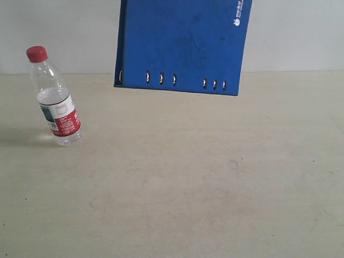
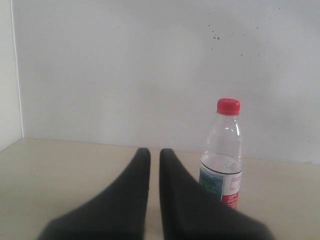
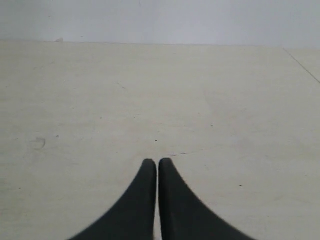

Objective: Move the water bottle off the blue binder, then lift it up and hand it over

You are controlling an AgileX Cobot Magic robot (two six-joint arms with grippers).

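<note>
The water bottle (image 1: 54, 99), clear with a red cap and a red, white and green label, stands upright on the table at the left, apart from the blue binder (image 1: 183, 43). The binder fills the top middle of the exterior view, its slotted edge lowest and its white logo at the upper right; what bears it is out of frame. In the left wrist view the bottle (image 2: 222, 155) stands beyond and to one side of my left gripper (image 2: 154, 150), which is shut on nothing. My right gripper (image 3: 157, 161) is shut over bare table. Neither gripper shows in the exterior view.
The beige table (image 1: 177, 183) runs back to a pale wall (image 1: 301, 32). A wall corner (image 2: 15, 75) shows in the left wrist view. Small marks dot the tabletop (image 3: 100, 100) in the right wrist view.
</note>
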